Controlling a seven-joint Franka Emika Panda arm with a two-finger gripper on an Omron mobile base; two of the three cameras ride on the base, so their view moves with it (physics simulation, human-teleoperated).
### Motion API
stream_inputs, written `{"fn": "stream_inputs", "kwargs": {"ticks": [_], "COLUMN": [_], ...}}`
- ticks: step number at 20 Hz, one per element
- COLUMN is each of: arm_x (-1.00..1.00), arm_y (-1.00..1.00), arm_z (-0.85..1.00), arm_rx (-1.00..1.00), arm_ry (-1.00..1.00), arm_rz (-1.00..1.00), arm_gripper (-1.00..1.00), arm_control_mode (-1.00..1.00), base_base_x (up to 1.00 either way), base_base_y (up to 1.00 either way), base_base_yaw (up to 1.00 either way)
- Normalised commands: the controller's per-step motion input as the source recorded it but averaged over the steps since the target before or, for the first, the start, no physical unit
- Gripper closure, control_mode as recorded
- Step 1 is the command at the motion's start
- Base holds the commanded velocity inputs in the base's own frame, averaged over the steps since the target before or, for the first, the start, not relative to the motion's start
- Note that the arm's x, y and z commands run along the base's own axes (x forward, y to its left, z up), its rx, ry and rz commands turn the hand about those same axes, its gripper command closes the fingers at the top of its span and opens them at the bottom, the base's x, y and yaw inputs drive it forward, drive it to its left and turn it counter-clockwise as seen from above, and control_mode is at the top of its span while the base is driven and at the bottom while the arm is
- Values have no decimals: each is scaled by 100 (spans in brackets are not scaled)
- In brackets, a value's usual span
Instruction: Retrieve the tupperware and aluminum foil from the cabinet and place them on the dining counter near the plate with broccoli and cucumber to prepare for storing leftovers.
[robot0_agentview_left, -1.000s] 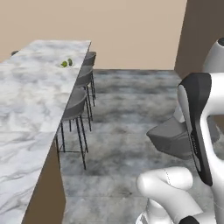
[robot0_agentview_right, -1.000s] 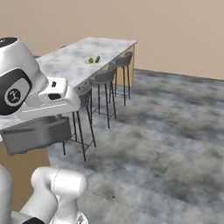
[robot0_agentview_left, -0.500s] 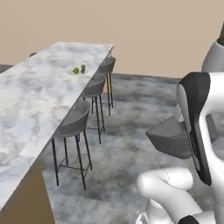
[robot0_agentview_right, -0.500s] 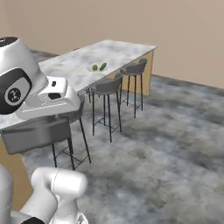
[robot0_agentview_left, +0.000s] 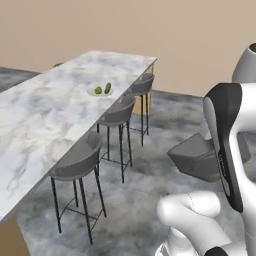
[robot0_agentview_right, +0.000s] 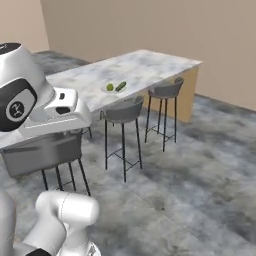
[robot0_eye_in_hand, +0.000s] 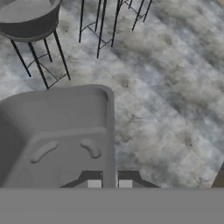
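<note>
Hand view puts the grey tupperware (robot0_eye_in_hand: 57, 135) right in front of you: the pincer (robot0_eye_in_hand: 109, 183) is clamped on its right rim, with both dark fingertips (robot0_eye_in_hand: 94, 183) pressed close together against the wall. You can see the same container hanging below the hand in the left base view (robot0_agentview_left: 197, 156) and the right base view (robot0_agentview_right: 42, 152), held over the grey floor (robot0_agentview_right: 190, 185). Well ahead of the pincer, on the marble dining counter (robot0_agentview_left: 45, 110), sits the plate (robot0_agentview_left: 102, 92) with the green broccoli and cucumber; from the right base view it lies ahead and to the right of the carried box (robot0_agentview_right: 116, 87). Three dark bar stools (robot0_agentview_right: 120, 112) stand along the counter's edge, between you and the plate, the nearest just beyond the pincer (robot0_eye_in_hand: 28, 17).
</note>
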Motion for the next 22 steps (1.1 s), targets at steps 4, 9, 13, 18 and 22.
{"fn": "stream_inputs", "kwargs": {"ticks": [4,9,13,18,22], "arm_x": [0,0,0,0,0], "arm_y": [0,0,0,0,0], "arm_z": [0,0,0,0,0], "arm_rx": [0,0,0,0,0], "arm_ry": [0,0,0,0,0], "arm_rz": [0,0,0,0,0], "arm_gripper": [100,100,100,100,100], "arm_control_mode": [100,100,100,100,100], "base_base_x": [100,100,100,100,100], "base_base_y": [-73,-78,-77,-75,-67], "base_base_yaw": [37,36,36,36,38]}}
